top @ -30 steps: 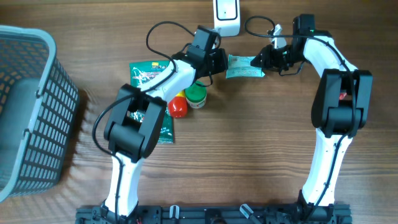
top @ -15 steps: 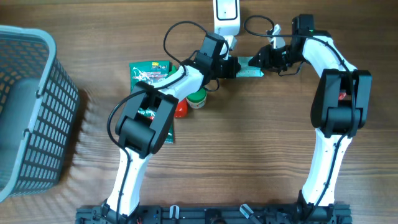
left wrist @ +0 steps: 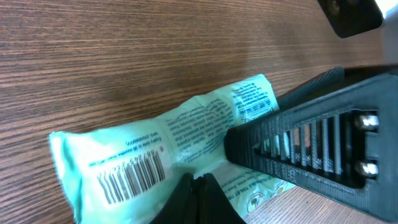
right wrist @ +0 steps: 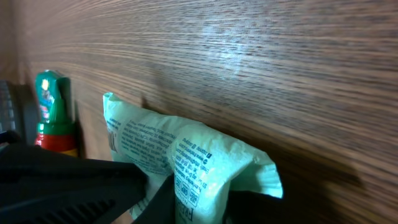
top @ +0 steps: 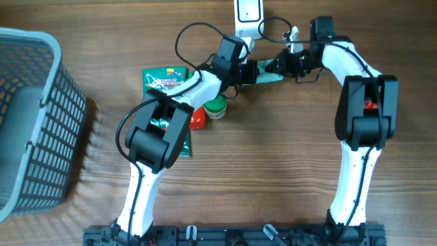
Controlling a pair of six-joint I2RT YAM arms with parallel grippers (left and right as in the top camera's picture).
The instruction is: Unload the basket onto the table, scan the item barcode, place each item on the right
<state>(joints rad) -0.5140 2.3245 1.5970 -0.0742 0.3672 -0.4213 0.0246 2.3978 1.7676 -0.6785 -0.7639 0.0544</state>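
Packet (top: 268,76), pale green, sits just below the scanner (top: 247,17). Left fingers (left wrist: 198,198) clamp one edge beside the barcode (left wrist: 132,177); right fingers (left wrist: 311,143) pinch the opposite end. Likely purpose: hold the packet steady so the right fingers can take a firmer grip.

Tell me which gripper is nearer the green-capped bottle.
Left. The left gripper is just beyond the green-capped bottle; the right gripper is farther right, across the mint packet.

Glossy plastic packet (left wrist: 186,137) on matt wood-grain table (left wrist: 93,50).
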